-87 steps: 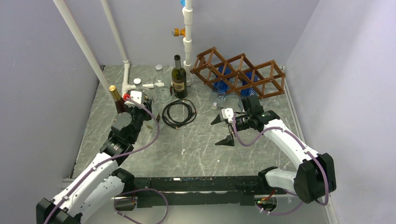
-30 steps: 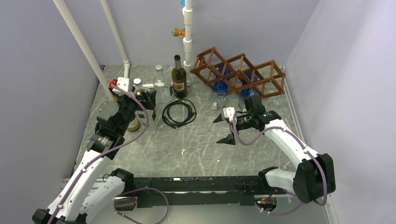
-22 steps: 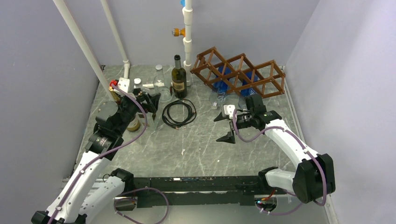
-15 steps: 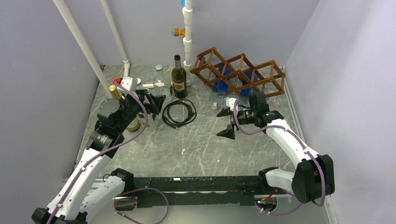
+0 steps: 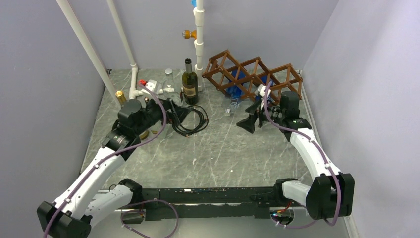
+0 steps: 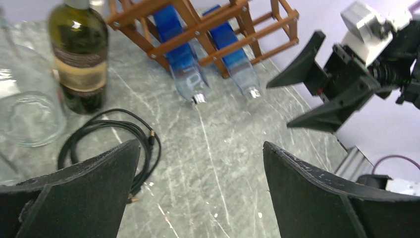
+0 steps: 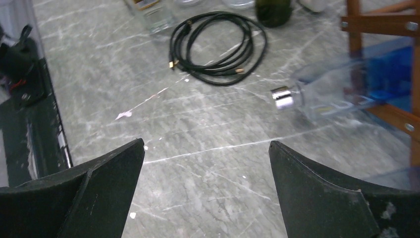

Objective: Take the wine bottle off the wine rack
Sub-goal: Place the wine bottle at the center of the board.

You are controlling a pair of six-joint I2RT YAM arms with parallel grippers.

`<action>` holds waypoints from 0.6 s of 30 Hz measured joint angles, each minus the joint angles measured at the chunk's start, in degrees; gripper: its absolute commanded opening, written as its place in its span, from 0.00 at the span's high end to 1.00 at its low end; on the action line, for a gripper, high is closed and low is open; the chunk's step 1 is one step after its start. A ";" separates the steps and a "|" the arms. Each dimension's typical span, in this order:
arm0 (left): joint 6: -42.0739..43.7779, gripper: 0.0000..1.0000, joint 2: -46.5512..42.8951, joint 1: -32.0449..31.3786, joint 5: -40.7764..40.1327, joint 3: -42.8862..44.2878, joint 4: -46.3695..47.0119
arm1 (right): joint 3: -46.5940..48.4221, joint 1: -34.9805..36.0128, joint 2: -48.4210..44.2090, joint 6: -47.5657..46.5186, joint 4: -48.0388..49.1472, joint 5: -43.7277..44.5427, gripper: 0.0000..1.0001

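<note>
The taking out is not yet begun, as far as I can judge. Two blue bottles (image 6: 181, 59) lie in the lower cells of the wine rack (image 5: 255, 74). Their bodies are inside the wooden frame and their necks come out of the front of the rack, sloping down to the table (image 5: 213, 153). I cannot tell if the silver caps touch the stone. Nothing grips either of them. A dark green bottle (image 5: 189, 85) stands upright just to the left of the rack, outside it, and I cannot say if it belongs to the task. So what is left is the whole work: to come to one neck, close on it, and pull the bottle out along its own line, away from the rack.

The right claw (image 5: 250, 119) is in front of the rack, near the necks but apart from them. Its two fingers stand as wide as they go, and between them there is only bare table. It holds nothing and touches nothing. In its own camera the capped neck of one blue bottle is ahead and to the right side, not between the fingers.

The left claw (image 6: 200, 148) is well to the left of the rack, over a coiled black cable (image 5: 190, 119). It is also fully open and empty.
</note>
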 measured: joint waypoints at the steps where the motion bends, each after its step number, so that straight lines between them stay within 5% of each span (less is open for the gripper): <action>1: 0.04 0.01 0.68 -1.14 -0.24 0.15 -0.15 | -0.09 -0.66 -0.42 1.70 0.87 1.07 0.00; 11: 1.18 0.00 8.68 -11.54 -5.16 3.48 -0.24 | -0.37 -3.15 -3.04 16.28 4.24 23.19 0.00; 18: 1.51 0.01 16.63 -14.19 -7.52 6.03 0.09 | 3.04 -3.21 -1.95 21.16 -2.62 38.25 0.00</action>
